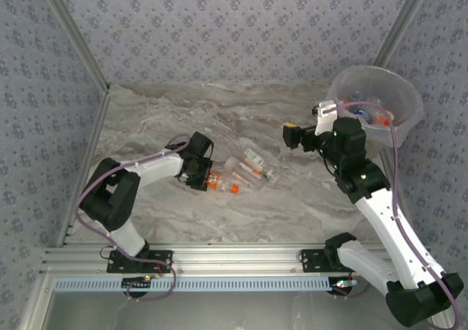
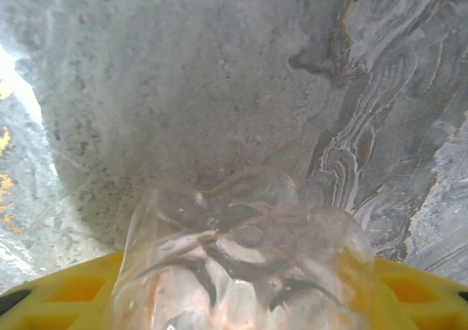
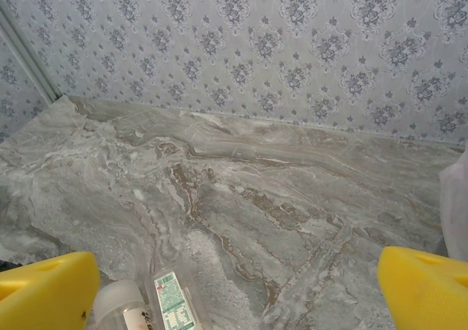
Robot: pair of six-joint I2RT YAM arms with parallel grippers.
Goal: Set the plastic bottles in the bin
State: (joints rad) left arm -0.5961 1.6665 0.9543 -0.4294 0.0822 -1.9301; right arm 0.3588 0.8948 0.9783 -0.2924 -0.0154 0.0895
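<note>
Left end effector point(image 1: 201, 167) sits low over the worktop point(image 1: 153, 118), clamped on a clear bottle point(image 2: 245, 268), presumably to lift it from the loose plastic bottles point(image 1: 245, 173) lying mid-worktop. Right end effector point(image 3: 238, 282) hangs spread wide high beside the bin, tilted nearly sideways, away from the loose bottles. The bin point(image 1: 409, 121), with bottles inside, stands at the worktop's far right corner, so a carry from the left must cross open worktop past the right arm point(image 1: 380, 198).
</note>
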